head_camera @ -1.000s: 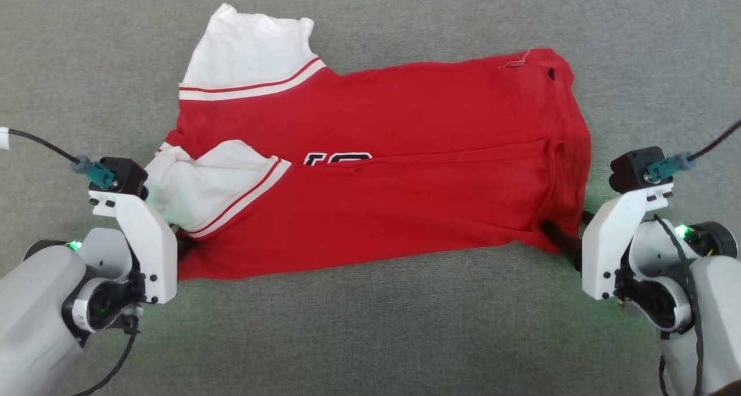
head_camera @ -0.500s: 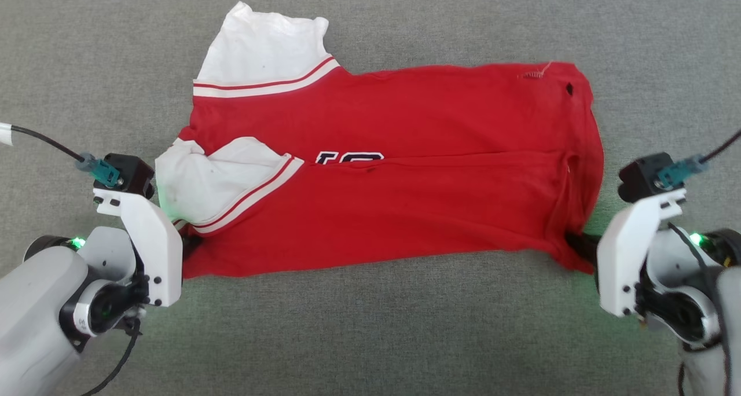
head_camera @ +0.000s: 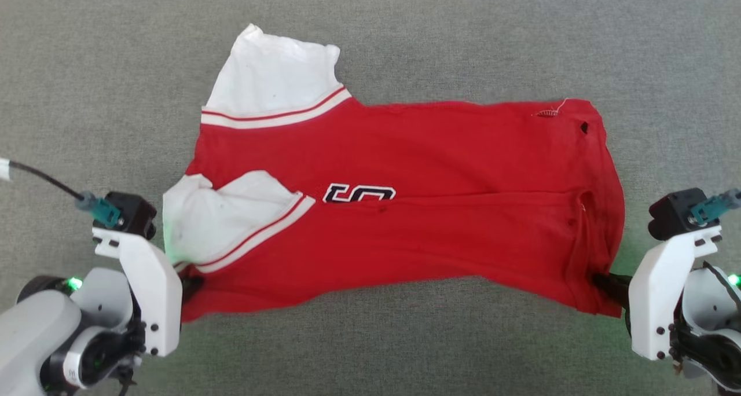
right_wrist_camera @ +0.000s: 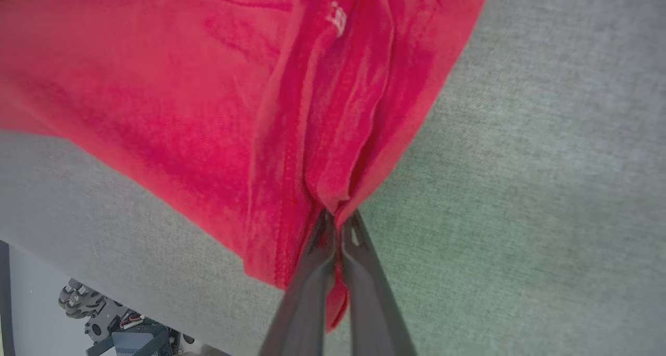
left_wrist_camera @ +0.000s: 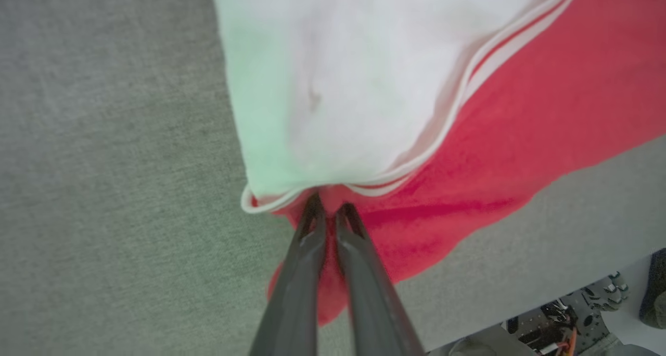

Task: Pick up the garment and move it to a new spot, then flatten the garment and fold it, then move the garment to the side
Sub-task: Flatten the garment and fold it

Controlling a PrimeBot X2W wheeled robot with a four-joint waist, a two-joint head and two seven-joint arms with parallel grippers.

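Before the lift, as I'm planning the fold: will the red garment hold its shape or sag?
Probably floppy: the garment bows along its near edge between the left gripper and right gripper, both pinching corners. It looks thin and light, bunching at each pinch. The folded white sleeve may flop loose.

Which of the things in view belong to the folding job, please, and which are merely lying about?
Job: red jersey; left pincer, shut on its sleeve-side corner; right pincer, shut on its hem corner.
Not the job: grey cloth surface; wheeled base beyond its edge.
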